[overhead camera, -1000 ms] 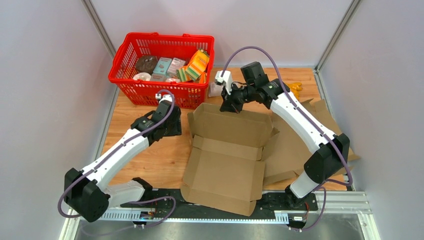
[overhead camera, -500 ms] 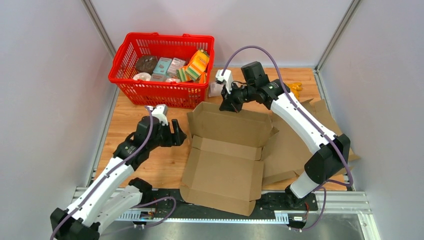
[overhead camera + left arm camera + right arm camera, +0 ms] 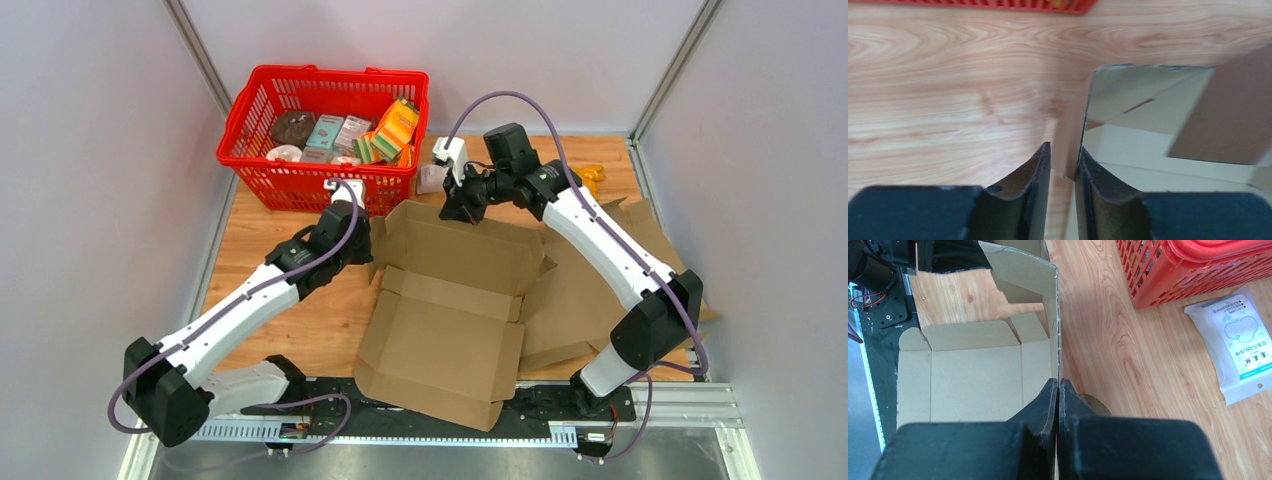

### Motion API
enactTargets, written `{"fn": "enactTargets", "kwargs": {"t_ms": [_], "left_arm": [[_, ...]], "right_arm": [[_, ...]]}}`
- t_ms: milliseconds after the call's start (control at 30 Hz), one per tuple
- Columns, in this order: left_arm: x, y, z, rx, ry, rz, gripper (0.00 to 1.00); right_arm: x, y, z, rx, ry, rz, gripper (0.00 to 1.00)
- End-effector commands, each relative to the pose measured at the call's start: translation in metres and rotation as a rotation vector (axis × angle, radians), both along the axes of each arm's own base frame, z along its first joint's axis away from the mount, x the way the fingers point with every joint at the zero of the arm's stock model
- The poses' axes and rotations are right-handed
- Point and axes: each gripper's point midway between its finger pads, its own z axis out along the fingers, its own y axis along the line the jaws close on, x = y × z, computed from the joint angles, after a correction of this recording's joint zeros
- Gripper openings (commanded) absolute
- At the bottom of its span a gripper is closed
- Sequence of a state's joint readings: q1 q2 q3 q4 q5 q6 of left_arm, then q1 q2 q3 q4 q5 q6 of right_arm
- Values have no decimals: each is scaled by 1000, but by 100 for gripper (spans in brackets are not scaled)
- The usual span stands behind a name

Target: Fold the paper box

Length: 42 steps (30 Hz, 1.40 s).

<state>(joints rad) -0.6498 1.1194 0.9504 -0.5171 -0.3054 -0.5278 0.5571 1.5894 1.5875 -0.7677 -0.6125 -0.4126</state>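
The paper box (image 3: 450,310) is a brown cardboard blank lying open in the middle of the table, its back wall raised. My right gripper (image 3: 463,212) is shut on that wall's top edge (image 3: 1056,315), the fingers pressed together (image 3: 1058,382) over the thin card. My left gripper (image 3: 364,240) is at the box's back left corner. In the left wrist view its jaws (image 3: 1063,150) straddle the upright side flap (image 3: 1073,125). The flap lies against the right finger, with a gap to the left one.
A red basket (image 3: 320,72) of groceries stands at the back left, close behind the left gripper. A white packet (image 3: 432,178) lies between basket and box. More flat cardboard sheets (image 3: 590,290) lie under the right arm, and a yellow item (image 3: 593,178) sits at the back right.
The left arm drew back towards its base with jaws wide, then swung forward again to the box's left flap and narrowed its jaws around it. The right arm has held still.
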Motion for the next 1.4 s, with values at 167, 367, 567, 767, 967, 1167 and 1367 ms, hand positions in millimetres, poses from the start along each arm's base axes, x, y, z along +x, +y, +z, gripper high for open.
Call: {"fn": "enactTargets", "kwargs": {"t_ms": [167, 367, 567, 767, 967, 1167, 1367], "left_arm": [[9, 82, -24, 371, 69, 96, 0], [0, 65, -46, 261, 168, -11, 4], [-15, 40, -13, 16, 5, -79, 44], [-50, 24, 21, -147, -130, -129, 39], [-67, -27, 19, -213, -122, -253, 36], [-33, -60, -1, 47, -88, -248, 36], [-2, -63, -50, 270, -1, -151, 34]], "right_arm": [[5, 0, 28, 42, -108, 15, 0], [9, 6, 22, 46, -86, 19, 0], [15, 10, 19, 48, -87, -23, 0], [18, 16, 21, 48, -106, -67, 0], [20, 18, 15, 34, -93, -79, 0], [19, 18, 16, 36, -96, -91, 0], [15, 18, 18, 38, -88, -67, 0]]}}
